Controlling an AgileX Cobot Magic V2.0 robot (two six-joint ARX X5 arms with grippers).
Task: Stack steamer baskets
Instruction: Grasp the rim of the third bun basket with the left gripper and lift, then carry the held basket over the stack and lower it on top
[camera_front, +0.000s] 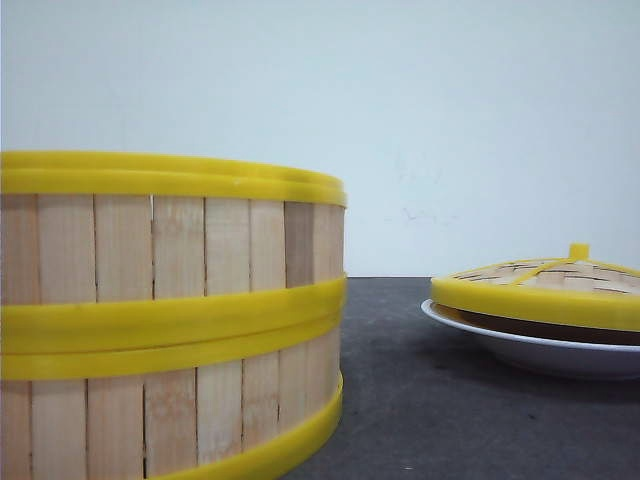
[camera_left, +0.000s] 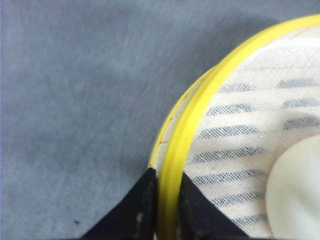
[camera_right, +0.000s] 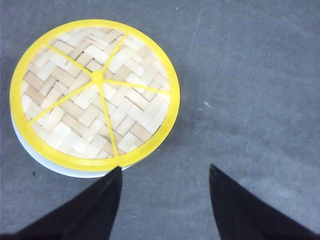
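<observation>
Gripping the yellow rim of the upper steamer basket (camera_left: 172, 150), the left hand (camera_left: 167, 200) is seen in its wrist view with one dark finger (camera_left: 137, 207) outside the wall and the other inside, the jaws narrowed onto the rim. Inside this basket a pale liner with grey dashed stripes (camera_left: 240, 135) is visible, and a smooth whitish rounded object (camera_left: 295, 195) lies on it; what it is cannot be told. A second yellow rim edge is seen just outside and beneath the gripped one.

In the front view the steamer baskets (camera_front: 170, 320) are shown at the left, close to the camera, one set on another: slatted pale wooden walls, with yellow bands at the top, at the join and at the base. Only two tiers can be made out there. The stack rests on the dark grey surface (camera_front: 400, 400).

The right hand (camera_right: 165, 200) is held wide, its two dark fingers (camera_right: 90, 210) well apart with nothing between them, above the bare surface. Near one fingertip a domed woven lid (camera_right: 95, 95) with yellow rim, spokes and knob is seen, resting on a white plate (camera_front: 540, 350). Lid and plate stand well apart from the stack, at the right.
</observation>
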